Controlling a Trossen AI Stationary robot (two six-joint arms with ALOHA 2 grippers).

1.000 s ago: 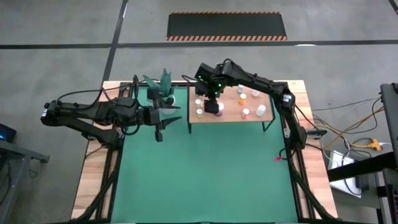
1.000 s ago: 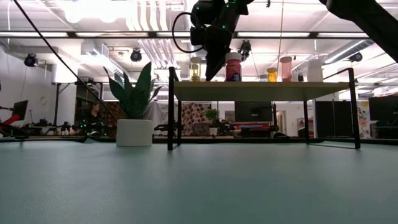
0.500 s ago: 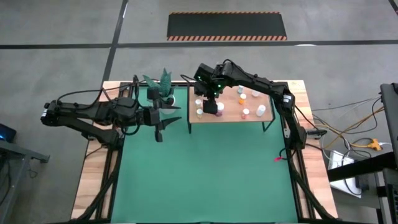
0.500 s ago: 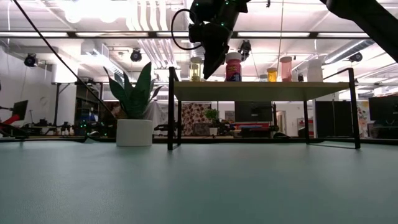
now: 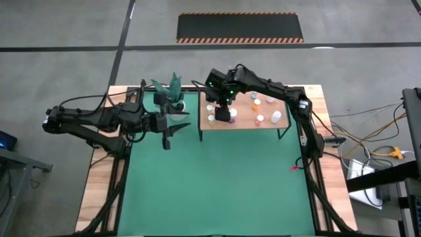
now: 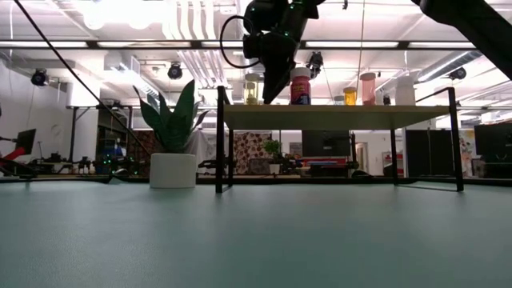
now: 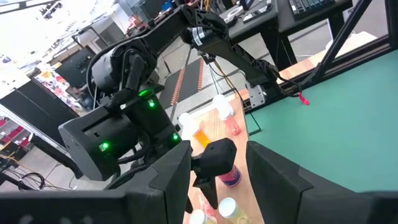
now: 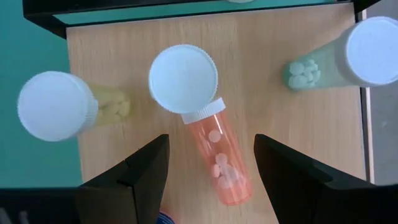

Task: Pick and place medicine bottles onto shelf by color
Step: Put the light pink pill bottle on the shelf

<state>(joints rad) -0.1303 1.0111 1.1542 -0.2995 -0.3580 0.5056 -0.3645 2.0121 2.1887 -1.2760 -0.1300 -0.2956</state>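
Note:
The wooden shelf [image 5: 263,126] stands on black legs at the far middle of the green mat, with several white-capped bottles upright on it. My right gripper [image 8: 210,144] hangs open over the shelf's left part [image 5: 223,105]. Its fingers stand on either side of an orange-pink bottle [image 8: 217,149] lying on its side without touching it. A yellow bottle [image 8: 59,106] and a teal bottle [image 8: 348,59] stand beside it. A larger magenta bottle [image 6: 300,86] stands close by. My left gripper [image 5: 168,128] is open and empty above the mat, left of the shelf.
A white pot with a green plant [image 5: 168,95] stands on the table behind my left gripper's fingers, left of the shelf. More bottles stand on the shelf's right half [image 5: 260,118]. The green mat [image 5: 217,184] stretches toward the near edge.

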